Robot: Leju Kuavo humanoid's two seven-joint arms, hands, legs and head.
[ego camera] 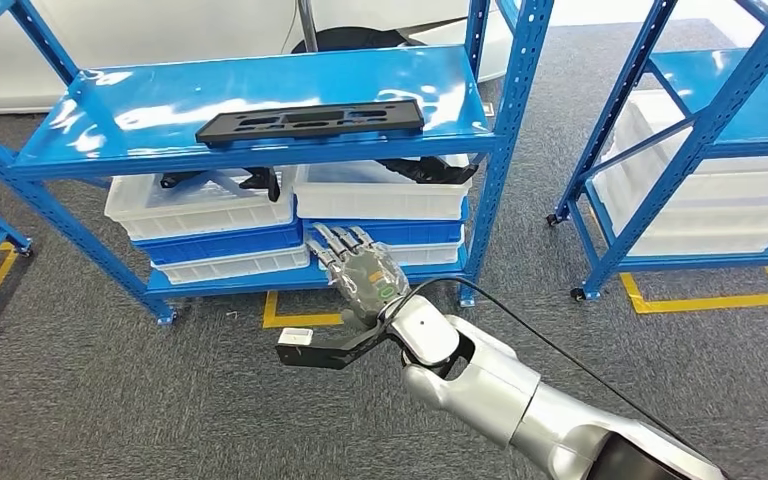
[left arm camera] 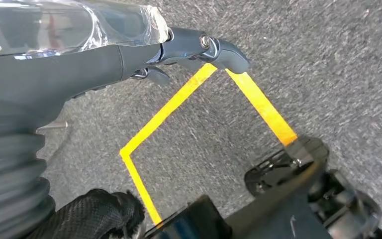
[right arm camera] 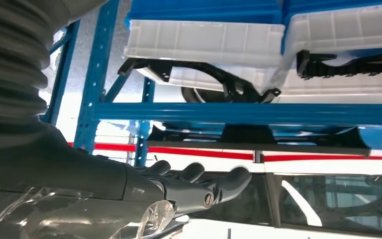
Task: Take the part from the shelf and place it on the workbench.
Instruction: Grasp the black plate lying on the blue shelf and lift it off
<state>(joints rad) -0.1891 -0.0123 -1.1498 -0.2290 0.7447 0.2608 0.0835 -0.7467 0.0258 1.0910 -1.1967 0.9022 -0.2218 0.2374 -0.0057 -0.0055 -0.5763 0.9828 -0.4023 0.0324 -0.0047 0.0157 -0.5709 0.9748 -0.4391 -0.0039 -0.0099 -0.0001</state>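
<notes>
Part (ego camera: 312, 122): flat black panel lying on blue shelf (ego camera: 140, 110), top tier. Right hand (ego camera: 364, 272): fingers extended, holding nothing, below the shelf edge. Left hand (left arm camera: 129, 55): hanging over floor, grasp state indeterminate.

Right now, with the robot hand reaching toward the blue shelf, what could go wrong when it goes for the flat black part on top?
1. The black part lies near the shelf's front edge; a push rather than a grip could slide it away or tip it off.
2. The right robot hand is open but sits lower, in front of the white bins; rising straight up, it might strike the shelf's front edge.
3. A black cable trails along the arm and could snag.
</notes>
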